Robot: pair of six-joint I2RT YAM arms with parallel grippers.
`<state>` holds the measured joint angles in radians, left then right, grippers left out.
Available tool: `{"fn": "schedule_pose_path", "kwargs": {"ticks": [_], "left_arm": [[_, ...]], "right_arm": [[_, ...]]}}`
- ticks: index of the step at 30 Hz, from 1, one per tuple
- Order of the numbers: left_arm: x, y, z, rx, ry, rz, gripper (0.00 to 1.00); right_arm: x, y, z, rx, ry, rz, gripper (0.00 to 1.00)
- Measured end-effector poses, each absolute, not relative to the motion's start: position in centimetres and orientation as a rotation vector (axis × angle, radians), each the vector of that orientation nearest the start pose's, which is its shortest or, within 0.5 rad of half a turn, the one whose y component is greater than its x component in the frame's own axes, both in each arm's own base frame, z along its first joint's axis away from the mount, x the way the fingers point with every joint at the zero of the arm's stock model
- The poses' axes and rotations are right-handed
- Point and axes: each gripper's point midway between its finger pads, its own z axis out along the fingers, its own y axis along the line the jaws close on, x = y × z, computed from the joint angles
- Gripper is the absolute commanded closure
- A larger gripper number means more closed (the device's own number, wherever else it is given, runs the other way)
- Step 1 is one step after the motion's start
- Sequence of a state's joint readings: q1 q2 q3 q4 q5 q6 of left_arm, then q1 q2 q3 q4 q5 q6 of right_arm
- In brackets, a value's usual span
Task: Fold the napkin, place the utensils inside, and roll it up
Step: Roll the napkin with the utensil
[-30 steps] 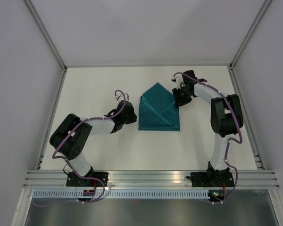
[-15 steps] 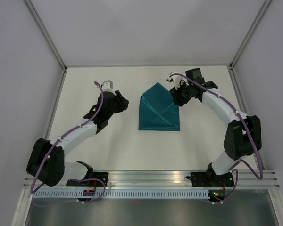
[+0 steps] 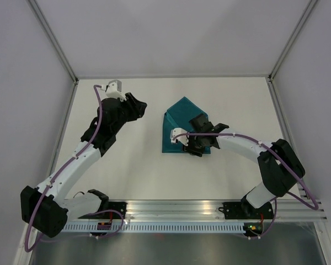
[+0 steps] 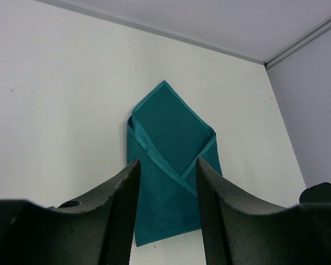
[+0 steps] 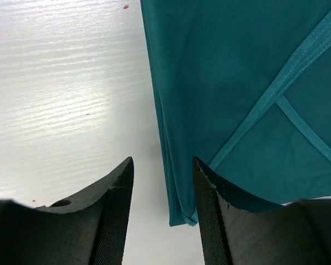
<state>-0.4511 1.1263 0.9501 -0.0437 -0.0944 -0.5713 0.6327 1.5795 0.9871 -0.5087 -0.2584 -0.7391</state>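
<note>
Your right gripper (image 5: 161, 163) hangs low over the napkin (image 3: 179, 116) with its fingers (image 5: 209, 221) spread apart and nothing between them. In the wrist view, the cloth's folded side edge runs down through the gap. One finger is over the bare table (image 3: 149, 165) and the other over teal cloth. That straddle looks deliberate to me. With one finger on each side of the edge, you could pinch the stacked layers together, or press them flat. Whether the tips touch the cloth, I cannot tell.

Your left gripper (image 4: 166, 163) is also released, its fingers (image 4: 118, 215) parted around empty air. The napkin lies well ahead of those fingertips and apart from them, with its pointed end farthest away. I judge this arm is parked to the side to give the right arm room (and to keep the cloth in its camera).

The napkin lies flat, folded like an envelope. Two side flaps cross in a V, and a peak stands beyond them. That pocket suits the next step, so the folding looks about finished. What should go inside does not show in any view, and rolling has not begun. Mind the thin layers, which could slide when nudged.
</note>
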Motion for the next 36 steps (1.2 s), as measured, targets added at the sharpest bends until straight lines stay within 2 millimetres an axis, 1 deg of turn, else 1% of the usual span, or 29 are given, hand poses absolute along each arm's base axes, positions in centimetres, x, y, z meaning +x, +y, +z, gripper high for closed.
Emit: {"fn": "schedule_pose_path", "kwargs": {"ticks": [3,10,13,20,25,29,32,36], "left_arm": [[35.1,-17.6,27.1,-0.169,1.861,-0.623,0.50],[35.0,-17.5,26.8,-0.161,1.868,-0.614,0.50],[34.9,-17.5,26.2,-0.159,1.879,-0.608,0.50],[34.9,-17.5,23.9,-0.146,1.927,-0.584,0.50],[35.0,-17.9,22.3,-0.127,1.962,-0.584,0.50],[35.0,-18.2,21.1,-0.115,1.990,-0.586,0.50],[34.9,-18.4,20.0,-0.098,2.005,-0.591,0.50],[34.7,-18.4,19.2,-0.086,2.016,-0.590,0.50]], "right_arm": [[27.0,22.0,4.9,-1.758,1.958,0.277,0.45],[27.6,22.4,4.4,-1.786,1.889,0.219,0.44],[27.9,22.6,4.2,-1.795,1.868,0.211,0.44],[28.1,22.7,3.1,-1.827,1.863,0.208,0.43],[28.1,22.7,1.9,-1.857,1.868,0.208,0.44],[28.4,22.9,1.8,-1.861,1.846,0.202,0.45],[28.6,23.0,1.8,-1.866,1.836,0.201,0.49],[28.6,23.1,1.7,-1.871,1.828,0.205,0.52]]}}
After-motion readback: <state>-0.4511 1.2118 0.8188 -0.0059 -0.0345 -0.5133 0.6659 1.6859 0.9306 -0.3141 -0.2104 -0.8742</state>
